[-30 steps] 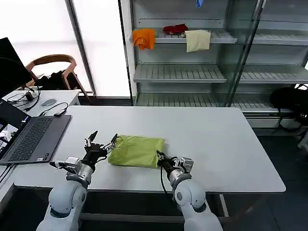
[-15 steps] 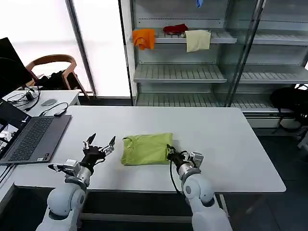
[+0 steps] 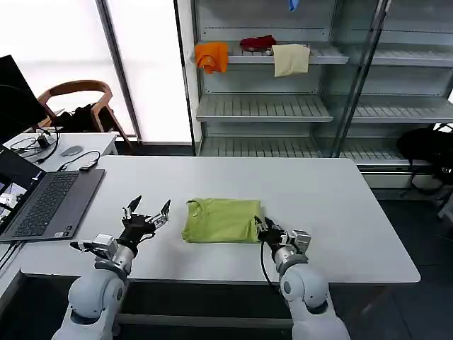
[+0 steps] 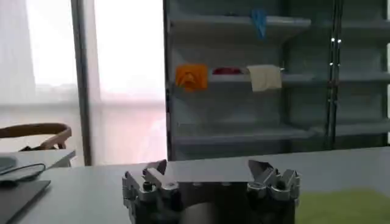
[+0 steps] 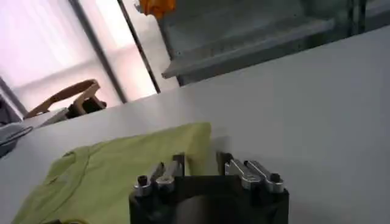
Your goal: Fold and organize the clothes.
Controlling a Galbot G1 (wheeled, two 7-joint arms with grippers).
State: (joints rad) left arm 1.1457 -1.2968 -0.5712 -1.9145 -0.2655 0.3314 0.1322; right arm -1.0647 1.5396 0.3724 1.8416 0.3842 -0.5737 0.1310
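The clothes are one lime-green T-shirt [image 3: 221, 220], folded into a flat rectangle in the middle of the white table [image 3: 340, 212]. My right gripper [image 3: 262, 227] sits low at the shirt's right edge. In the right wrist view its fingers [image 5: 200, 159] stand a little apart, and the corner of the shirt [image 5: 116, 170] runs into the gap with bare table beside it. My left gripper [image 3: 147, 210] hovers open a short way left of the shirt, apart from it. In the left wrist view the left gripper's [image 4: 209, 167] jaws are spread wide and the shirt [image 4: 341, 207] shows off to one side.
An open laptop [image 3: 49, 202] lies at the table's left end. Beside it stands a small side table with cables [image 3: 64, 145] and a wooden chair [image 3: 78, 99]. Behind, metal shelves [image 3: 269, 106] hold orange [image 3: 211, 57], red [image 3: 257, 42] and cream [image 3: 291, 59] cloths.
The right gripper has slid to the right along the table and the folded shirt moved right with it. The left gripper stayed where it was, open.
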